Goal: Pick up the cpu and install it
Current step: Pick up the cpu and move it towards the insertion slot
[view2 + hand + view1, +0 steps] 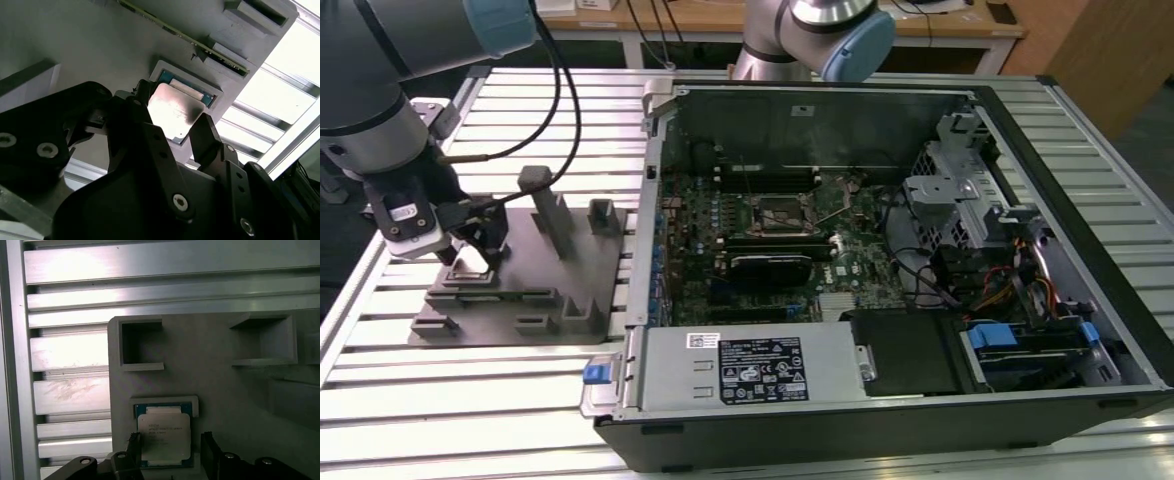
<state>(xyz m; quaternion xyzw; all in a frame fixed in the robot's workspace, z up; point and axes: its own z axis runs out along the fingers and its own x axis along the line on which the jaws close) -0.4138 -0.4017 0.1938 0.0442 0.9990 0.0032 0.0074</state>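
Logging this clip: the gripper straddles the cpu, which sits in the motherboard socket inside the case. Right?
Not quite. The gripper does straddle the cpu, but the first wrist view shows it in a grey holder on the plate, not in the socket.

cpu [164, 432]: one
pincer [170, 444]: one
robot arms [374, 100] [817, 35]: two
open computer case [881, 425]: one
grey holder plate [520, 262]: one

Plate [520, 250] at the exterior view's lower left on the table [454, 400], cpu [471, 262] in a holder on the plate's left part, gripper [474, 248] straddling it, computer case [854, 430] right of the plate, socket [783, 213] mid-case.
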